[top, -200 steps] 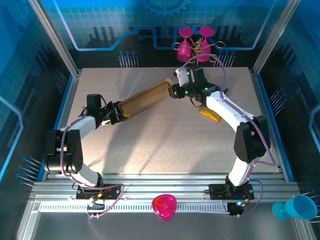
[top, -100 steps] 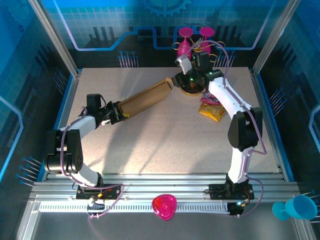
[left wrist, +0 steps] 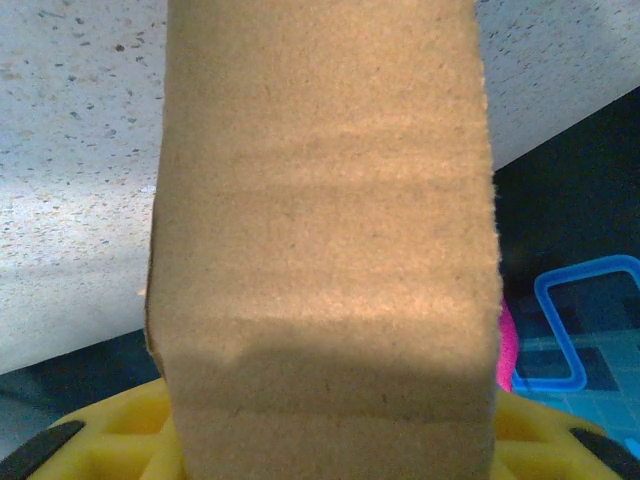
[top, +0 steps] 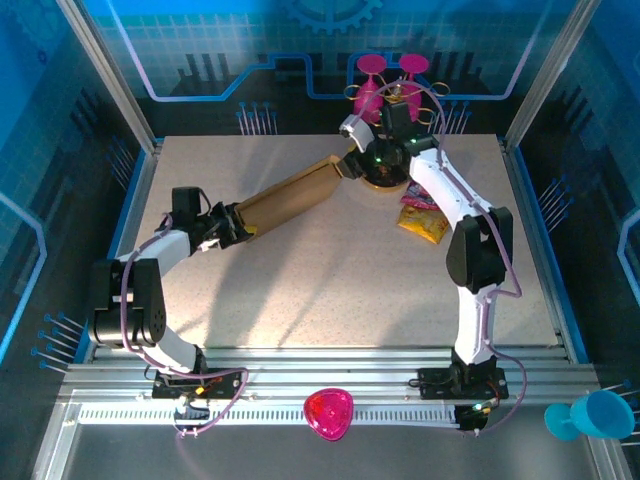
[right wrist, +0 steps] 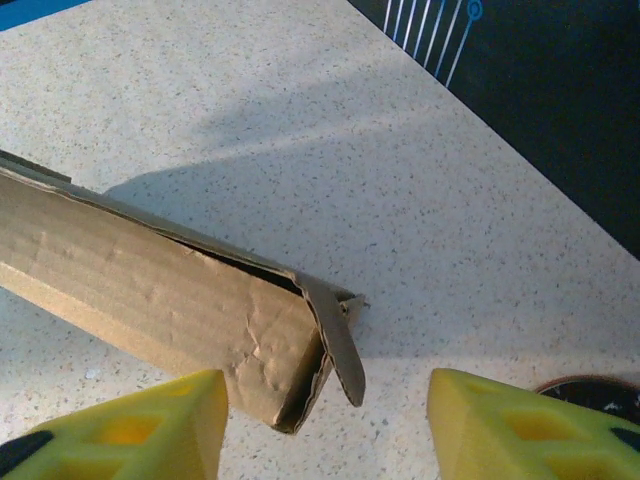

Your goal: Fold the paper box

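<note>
Our left gripper is clamped on the near-left end of the paper box, whose long axis runs diagonally over the table toward the far right. Our right gripper, fingers spread wide, hovers at that far end, nearer the loose end flap, which sits just ahead, between its fingers.

The white right arm now reaches farther toward the back of the speckled counter, its elbow drawn in closer. The yellow snack bag and the dark round disc are uncovered. The right claw has shifted slightly back and left at the far end of the long brown cardboard box.
</note>
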Tool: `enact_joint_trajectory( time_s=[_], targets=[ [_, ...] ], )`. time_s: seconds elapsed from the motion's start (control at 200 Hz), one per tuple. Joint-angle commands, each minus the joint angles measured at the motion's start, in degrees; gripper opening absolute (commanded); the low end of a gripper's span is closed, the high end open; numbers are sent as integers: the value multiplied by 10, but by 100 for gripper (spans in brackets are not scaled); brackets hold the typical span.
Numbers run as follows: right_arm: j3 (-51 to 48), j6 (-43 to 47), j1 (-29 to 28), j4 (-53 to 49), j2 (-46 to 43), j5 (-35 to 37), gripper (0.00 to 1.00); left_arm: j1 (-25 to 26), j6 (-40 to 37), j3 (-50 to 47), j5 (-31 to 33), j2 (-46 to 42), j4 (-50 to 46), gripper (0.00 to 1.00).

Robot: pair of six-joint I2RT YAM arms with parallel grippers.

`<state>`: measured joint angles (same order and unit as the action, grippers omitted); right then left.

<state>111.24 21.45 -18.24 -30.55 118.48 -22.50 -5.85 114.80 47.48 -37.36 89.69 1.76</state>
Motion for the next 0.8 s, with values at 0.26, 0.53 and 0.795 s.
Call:
enact_joint_trajectory(
  time_s=[0.26,0.53,0.795],
  targets=[
    [67,29,-36,-15,55,17,44,-11,55,25,-11,5,-53,41],
    [74,23,-38,-15,50,33,20,-13,50,30,-15,13,-57,41],
    [49,23,-47,-20,33,47,4,-13,51,31,-18,19,-52,41]
  ],
)
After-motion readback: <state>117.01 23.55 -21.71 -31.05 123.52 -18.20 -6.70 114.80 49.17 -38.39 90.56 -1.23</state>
